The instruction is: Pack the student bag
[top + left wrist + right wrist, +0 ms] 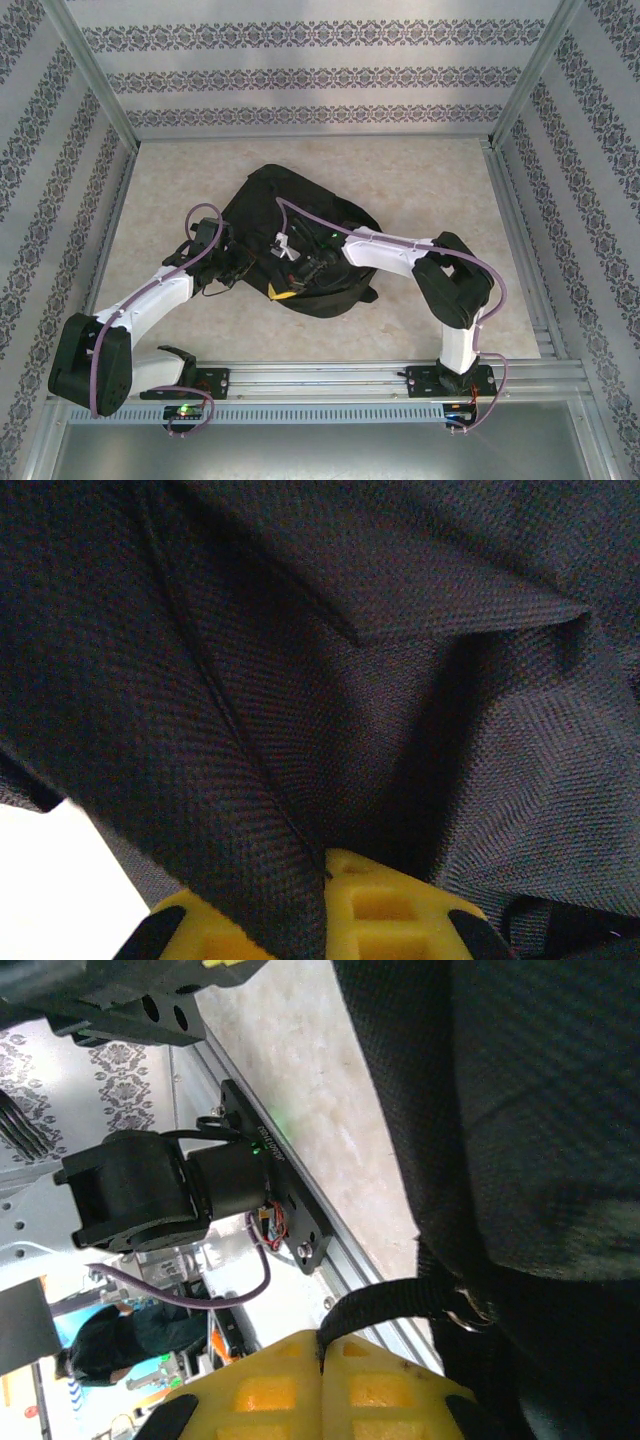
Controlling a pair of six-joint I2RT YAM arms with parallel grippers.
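The student bag (pixel 300 215), a black fabric backpack, lies in the middle of the table. My left gripper (pixel 238 266) is at its left edge. In the left wrist view the yellow fingers (pixel 400 910) of the left gripper (pixel 328 882) are shut on a fold of the bag's black fabric (pixel 260 740). My right gripper (pixel 292 276) is at the bag's near edge. In the right wrist view the right gripper (pixel 322 1348) is shut on a black webbing strap (pixel 395 1305), which runs to a metal ring (pixel 470 1310) on the bag (pixel 540 1110).
The beige table (pixel 420 180) is walled by patterned panels on three sides. An aluminium rail (pixel 330 380) carrying both arm bases runs along the near edge. The right wrist view looks across the table to the left arm's base (pixel 140 1195) and rail (pixel 300 1210).
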